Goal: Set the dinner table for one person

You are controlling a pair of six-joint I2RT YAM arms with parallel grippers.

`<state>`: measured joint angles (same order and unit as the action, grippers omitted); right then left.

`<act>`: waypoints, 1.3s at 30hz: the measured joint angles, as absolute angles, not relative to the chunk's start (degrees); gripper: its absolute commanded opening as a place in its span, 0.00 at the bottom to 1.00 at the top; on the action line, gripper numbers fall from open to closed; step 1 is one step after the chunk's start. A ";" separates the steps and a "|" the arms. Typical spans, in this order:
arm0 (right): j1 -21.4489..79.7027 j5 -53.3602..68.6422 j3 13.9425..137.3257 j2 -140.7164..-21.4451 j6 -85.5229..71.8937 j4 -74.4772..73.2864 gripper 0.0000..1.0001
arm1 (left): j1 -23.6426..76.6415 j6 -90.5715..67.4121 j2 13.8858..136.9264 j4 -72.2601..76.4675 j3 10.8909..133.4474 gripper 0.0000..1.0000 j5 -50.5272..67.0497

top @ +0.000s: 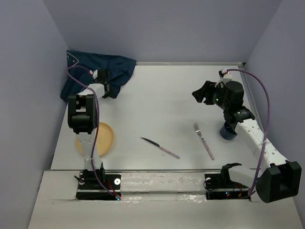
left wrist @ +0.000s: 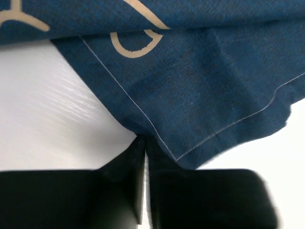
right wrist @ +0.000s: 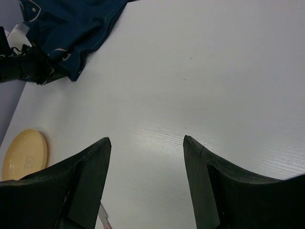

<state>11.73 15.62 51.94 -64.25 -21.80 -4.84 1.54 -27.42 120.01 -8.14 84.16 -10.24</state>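
While the left gripper (top: pixel 110 93) pinches the blue cloth (top: pixel 93 69) by its edge at upper left, the right gripper (top: pixel 199 95) hangs released at right above the white dinner table (top: pixel 162 107), which fills mid-frame.

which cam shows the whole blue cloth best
Top external: the blue cloth shows almost whole, crumpled in the far left corner, the left arm over part. Left wrist gives only a close-up of one hemmed corner; right wrist catches just a part at its top left.

Woven cloth mat (left wrist: pixel 200 95), matte dinner table (top: pixel 162 100)
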 measured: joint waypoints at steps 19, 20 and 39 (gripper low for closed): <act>11.73 10.87 52.25 -71.70 -20.53 -5.98 0.77 | 33.71 -32.03 128.25 -3.33 102.59 0.23 5.56; 11.73 10.59 52.53 -72.62 -20.47 -6.09 0.78 | 34.76 -32.08 128.64 -2.92 102.98 0.45 6.13; 11.73 4.21 69.58 -103.79 -18.26 -6.63 0.81 | 26.11 -34.83 86.26 8.43 52.69 0.79 -9.32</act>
